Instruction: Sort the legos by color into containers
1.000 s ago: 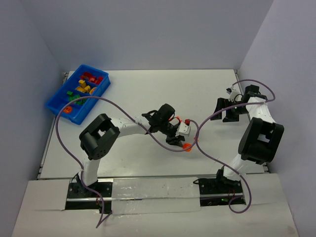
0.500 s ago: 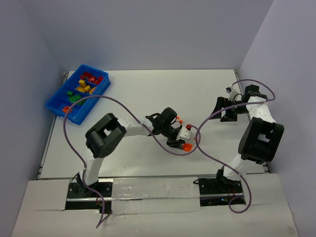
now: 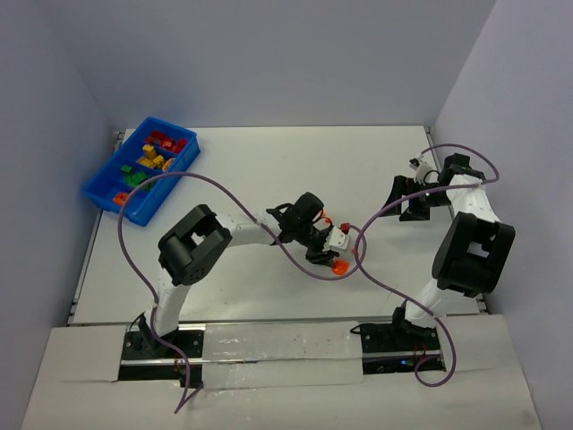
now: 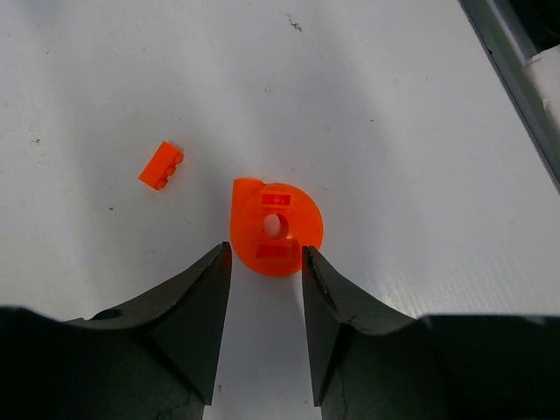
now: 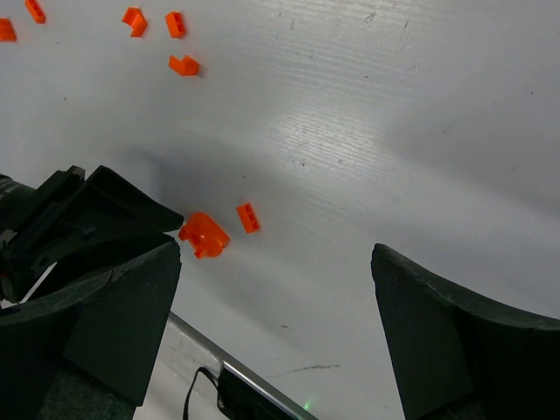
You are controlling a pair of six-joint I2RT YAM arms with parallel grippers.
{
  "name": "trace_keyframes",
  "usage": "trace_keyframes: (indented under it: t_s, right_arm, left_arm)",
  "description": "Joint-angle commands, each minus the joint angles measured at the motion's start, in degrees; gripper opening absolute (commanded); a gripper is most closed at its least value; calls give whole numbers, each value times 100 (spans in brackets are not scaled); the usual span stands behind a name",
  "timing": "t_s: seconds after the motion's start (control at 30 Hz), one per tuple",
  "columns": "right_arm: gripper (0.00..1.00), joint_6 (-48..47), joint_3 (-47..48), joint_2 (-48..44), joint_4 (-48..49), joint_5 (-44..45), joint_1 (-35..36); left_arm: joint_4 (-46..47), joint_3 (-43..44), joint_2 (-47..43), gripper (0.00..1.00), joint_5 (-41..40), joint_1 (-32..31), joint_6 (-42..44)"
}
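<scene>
An orange-red rounded lego (image 4: 276, 227) lies flat on the white table, just ahead of my left gripper (image 4: 265, 254). The jaws stand open about half wide; the piece's near edge sits between the fingertips without being clamped. A small orange brick (image 4: 161, 166) lies to its left. From above, the left gripper (image 3: 327, 255) hovers mid-table over the rounded piece (image 3: 339, 266). My right gripper (image 3: 407, 199) is wide open and empty at the right; its view shows the rounded piece (image 5: 203, 234) and the small brick (image 5: 248, 218). The blue container (image 3: 115, 154) at far left holds red, yellow, green and orange legos.
Several tiny orange bits (image 5: 175, 24) lie scattered on the table beyond the left gripper. Purple cables (image 3: 224, 199) loop over the table from both arms. Walls close in the table at left, back and right.
The left arm's elbow has swung right and its gripper has closed in on the rounded orange piece. The right arm and the legos have not moved.
</scene>
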Motion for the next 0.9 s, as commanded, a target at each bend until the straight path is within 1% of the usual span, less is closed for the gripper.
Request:
trace_keyframes:
  t_s: [0.0, 0.33, 0.47, 0.7, 0.8, 0.87]
  right_arm:
    - [96, -34, 183, 41, -59, -124, -30]
    - [96, -60, 200, 85, -68, -150, -30]
    - [95, -65, 209, 102, -73, -154, -30]
    - [95, -78, 187, 120, -59, -155, -30]
    - [95, -89, 183, 122, -65, -144, -28]
    - [95, -94, 183, 137, -59, -143, -30]
  left_arm:
    - [106, 272, 114, 46, 191, -32, 44]
    - [36, 369, 211, 45, 209, -32, 35]
    - [14, 369, 232, 38, 214, -32, 44]
    - [-36, 364, 282, 32, 205, -32, 80]
    - [-48, 354, 304, 34, 217, -32, 88]
    - [-126, 397, 320, 38, 226, -32, 96]
